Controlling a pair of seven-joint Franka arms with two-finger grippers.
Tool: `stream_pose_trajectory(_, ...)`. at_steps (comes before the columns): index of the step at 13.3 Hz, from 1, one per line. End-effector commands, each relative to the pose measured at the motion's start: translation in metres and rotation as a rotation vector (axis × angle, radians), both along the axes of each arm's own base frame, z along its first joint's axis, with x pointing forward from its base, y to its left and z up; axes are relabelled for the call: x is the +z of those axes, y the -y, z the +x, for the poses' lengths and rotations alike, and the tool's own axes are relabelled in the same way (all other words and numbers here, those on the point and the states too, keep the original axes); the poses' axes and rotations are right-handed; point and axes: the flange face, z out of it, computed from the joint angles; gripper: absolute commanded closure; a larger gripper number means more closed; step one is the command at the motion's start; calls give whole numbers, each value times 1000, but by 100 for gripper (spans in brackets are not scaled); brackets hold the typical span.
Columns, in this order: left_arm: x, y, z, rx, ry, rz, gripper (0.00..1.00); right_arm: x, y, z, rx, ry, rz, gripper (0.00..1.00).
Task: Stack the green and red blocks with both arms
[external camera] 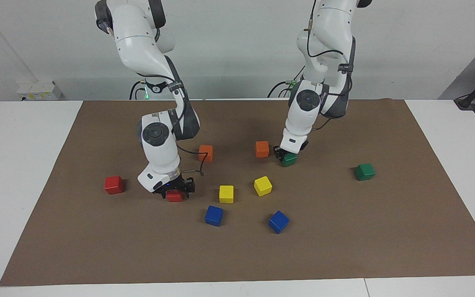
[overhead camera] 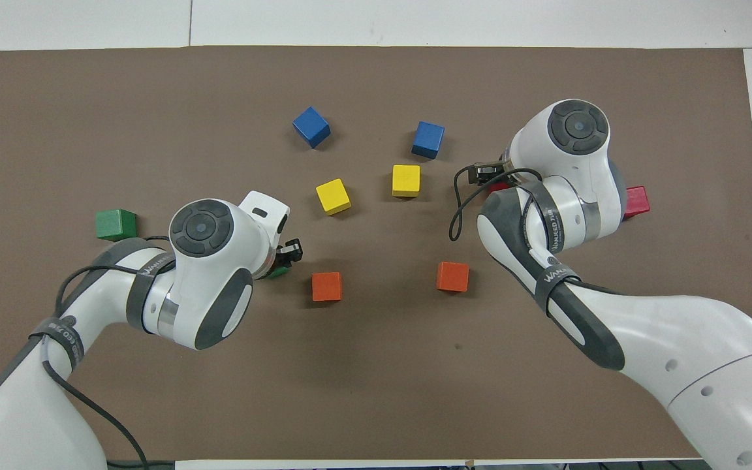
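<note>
Nothing is stacked yet: the left gripper (external camera: 285, 155) clasps a green block (external camera: 290, 159) on the mat, the right gripper (external camera: 177, 190) is closing on a red block (external camera: 175, 196). Their partners lie at three and nine o'clock in the facing view; overhead, arms largely hide both grippers

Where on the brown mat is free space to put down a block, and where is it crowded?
Free: the wide strip of brown mat farther from the robots than the blue cubes, and the strip between the orange cubes and the robots. Crowded: the middle, around the yellow cubes, between both grippers.
</note>
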Motion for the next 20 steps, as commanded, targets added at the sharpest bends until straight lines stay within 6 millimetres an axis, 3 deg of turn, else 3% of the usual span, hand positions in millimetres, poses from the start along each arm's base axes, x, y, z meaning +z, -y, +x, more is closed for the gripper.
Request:
stream_pose_trajectory(1,55,-57,20,-29,4,-4,100,9,-6,-7,4,-14,-13,100)
stream_pose_trajectory(4,81,-140,37,-82,5,-15,100,55,14,-4,49,-60,-41,100)
stream_pose_trajectory(6,89,-187,48,-127,8,-24,100,91,52,-5,40,-58,-46,100)
stream_pose_trajectory(9,89,-233,56,-161,40,-29,100,125,121,-13,115,-53,-51,100)
stream_pose_trajectory(11,86,-261,65,-181,51,-31,100,122,173,-25,162,-68,-52,100)
stream_pose_trajectory(14,69,-271,84,-198,58,-34,100,108,227,-38,222,-49,-55,100)
stream_pose_trajectory(20,54,-286,94,-201,70,-16,100,79,232,-56,243,-5,-61,100)
